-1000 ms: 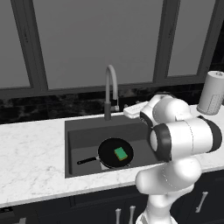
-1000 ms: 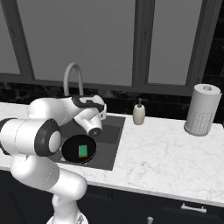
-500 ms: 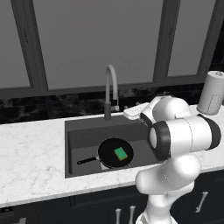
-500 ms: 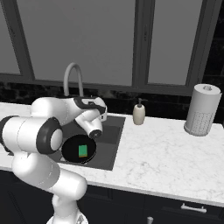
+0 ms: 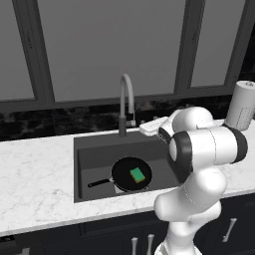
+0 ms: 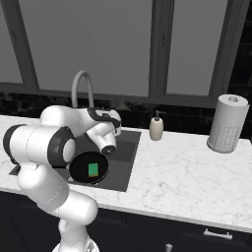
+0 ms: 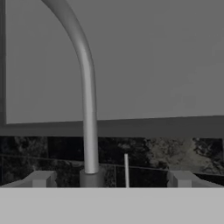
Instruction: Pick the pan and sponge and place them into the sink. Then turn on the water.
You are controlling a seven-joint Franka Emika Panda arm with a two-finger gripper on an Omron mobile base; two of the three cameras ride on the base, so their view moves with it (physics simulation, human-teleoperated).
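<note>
The black pan [image 5: 124,178] lies flat in the dark sink [image 5: 94,158], its handle pointing left. On the pan rests the green sponge [image 5: 137,175]. From the right base view the pan [image 6: 81,170] and sponge [image 6: 93,169] sit by the sink's [image 6: 127,147] front. My gripper [image 5: 144,128] hovers over the sink's back rim, just right of the grey gooseneck faucet [image 5: 127,102]. In the hand view the gripper [image 7: 111,179] is open, its fingertips [image 7: 41,178] wide apart on either side of the faucet's neck [image 7: 87,109] and thin lever [image 7: 126,169]. No water runs.
A soap dispenser [image 6: 156,129] stands on the white marble counter [image 6: 187,172] right of the sink. A paper towel roll [image 6: 226,123] stands farther right. A dark backsplash and windows rise behind the faucet. My own arm's bulk hangs over the sink's right side.
The hand has crept slightly toward the faucet's base. Pan and sponge have stayed still in the sink.
</note>
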